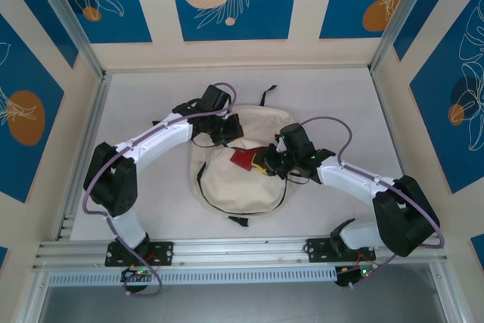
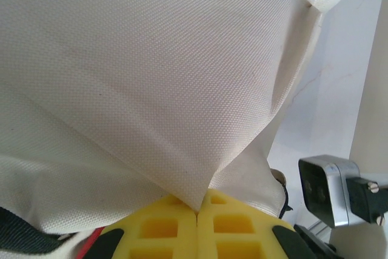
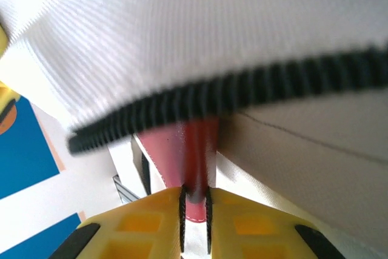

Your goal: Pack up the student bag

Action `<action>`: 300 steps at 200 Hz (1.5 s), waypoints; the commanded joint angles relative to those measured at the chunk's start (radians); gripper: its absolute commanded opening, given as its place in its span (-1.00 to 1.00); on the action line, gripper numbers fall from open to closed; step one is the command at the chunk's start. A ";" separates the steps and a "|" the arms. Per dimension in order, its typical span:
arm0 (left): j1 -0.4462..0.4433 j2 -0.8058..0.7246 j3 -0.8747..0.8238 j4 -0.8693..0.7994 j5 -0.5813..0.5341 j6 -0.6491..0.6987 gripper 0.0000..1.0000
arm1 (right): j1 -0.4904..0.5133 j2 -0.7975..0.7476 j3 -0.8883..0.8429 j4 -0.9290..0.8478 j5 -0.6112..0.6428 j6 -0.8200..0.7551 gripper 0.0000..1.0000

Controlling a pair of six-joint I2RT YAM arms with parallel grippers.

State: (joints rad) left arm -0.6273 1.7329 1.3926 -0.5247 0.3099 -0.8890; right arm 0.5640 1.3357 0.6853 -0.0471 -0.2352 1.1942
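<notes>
White bench point(image 1: 333, 104), walled on three sides by blue-and-cream panels. Student bag point(image 1: 242, 183) lay flat mid-bench, between the two arms, top end toward the far wall, black straps trailing at both ends.

Left arm reached in from the left. Left gripper point(image 2: 197, 211) sat over the bag's upper middle, yellow fingers pressed together on a fold of the cream fabric, which rose from the pinch in a taut tent.

Right arm reached in from the right. Right gripper point(image 3: 195, 201) was over the bag's middle, fingers nearly closed and pinching the edge of a thin red flat item point(image 3: 194, 150). The item ran in under the black zipper trim point(image 3: 242, 89) of the bag's opening.
</notes>
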 commanded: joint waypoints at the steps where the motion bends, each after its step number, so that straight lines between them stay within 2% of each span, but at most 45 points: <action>1: 0.007 -0.064 -0.027 -0.001 0.036 -0.005 -1.00 | 0.001 0.027 0.025 0.123 0.023 -0.027 -0.65; 62: 0.008 -0.056 -0.034 -0.011 0.019 0.002 -0.84 | -0.008 0.088 0.060 0.181 0.088 -0.095 -0.73; 83: 0.014 -0.047 -0.026 -0.024 0.003 0.008 -0.78 | -0.006 0.074 0.098 0.064 0.157 -0.146 -0.70; 109: 0.024 -0.047 -0.023 -0.047 -0.014 0.024 -0.67 | 0.035 -0.012 0.112 -0.115 0.253 -0.200 -0.53; 131: 0.038 -0.062 -0.035 -0.058 -0.029 0.032 -0.46 | 0.098 -0.081 0.103 -0.230 0.324 -0.223 -0.48; 160: 0.066 -0.111 -0.072 -0.060 -0.047 0.027 -0.22 | 0.178 -0.075 0.128 -0.317 0.355 -0.233 -0.47; 192: 0.100 -0.182 -0.149 -0.061 -0.068 0.016 -0.21 | 0.221 0.010 0.185 -0.291 0.310 -0.248 -0.57; 222: 0.105 -0.242 -0.233 -0.052 -0.065 0.003 -0.29 | 0.219 0.100 0.257 -0.305 0.337 -0.265 -0.63; 300: 0.104 -0.296 -0.351 0.005 -0.011 -0.030 -0.37 | 0.077 0.220 0.373 -0.306 0.416 -0.349 -0.68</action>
State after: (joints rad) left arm -0.5274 1.4612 1.0615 -0.5571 0.2653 -0.8944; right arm 0.6701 1.5208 1.0000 -0.3565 0.1226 0.9024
